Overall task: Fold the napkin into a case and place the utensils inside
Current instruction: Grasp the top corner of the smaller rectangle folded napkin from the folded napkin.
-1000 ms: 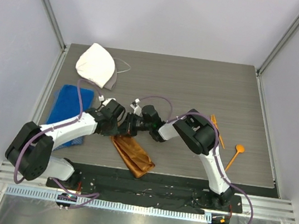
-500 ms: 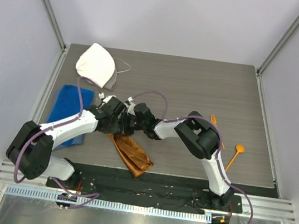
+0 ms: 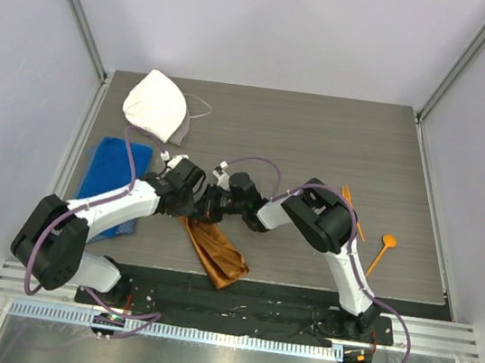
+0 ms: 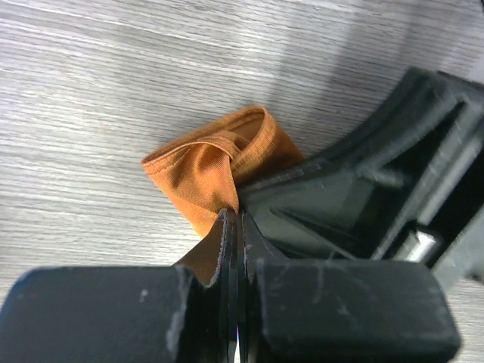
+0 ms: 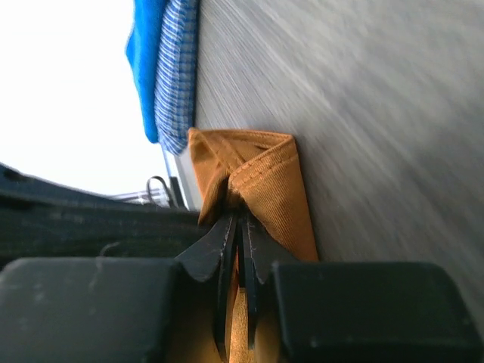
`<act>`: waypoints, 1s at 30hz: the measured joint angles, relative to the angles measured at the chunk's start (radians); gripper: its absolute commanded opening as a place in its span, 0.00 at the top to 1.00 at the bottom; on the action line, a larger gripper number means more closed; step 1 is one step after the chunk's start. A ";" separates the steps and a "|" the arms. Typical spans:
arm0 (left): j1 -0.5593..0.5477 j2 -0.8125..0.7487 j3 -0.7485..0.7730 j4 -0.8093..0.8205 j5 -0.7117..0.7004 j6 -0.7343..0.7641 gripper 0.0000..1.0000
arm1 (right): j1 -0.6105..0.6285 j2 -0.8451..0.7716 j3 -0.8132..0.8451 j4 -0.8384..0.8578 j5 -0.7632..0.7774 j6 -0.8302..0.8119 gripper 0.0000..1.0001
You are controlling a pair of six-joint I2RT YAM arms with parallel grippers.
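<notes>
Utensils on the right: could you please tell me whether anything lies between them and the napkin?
Only the right arm itself: it crosses between the spoon, the fork and the napkin. No loose thing shows on the table along that path.

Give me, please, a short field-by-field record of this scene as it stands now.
Napkin: rust-orange fabric napkin, folded into a creased strip near the front edge of the table
Left tool: left tool shut on the napkin's folded end
Right tool: right tool shut on the same end, facing the left one
Utensils: orange plastic fork and orange plastic spoon lie on the grey wood-grain table by the right arm
Other: blue towel and white cloth cap at left
Status: utensils not yet inside
</notes>
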 measured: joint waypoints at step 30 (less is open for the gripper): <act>-0.023 0.072 0.076 0.056 0.117 0.048 0.64 | -0.002 -0.264 -0.118 -0.391 0.154 -0.296 0.80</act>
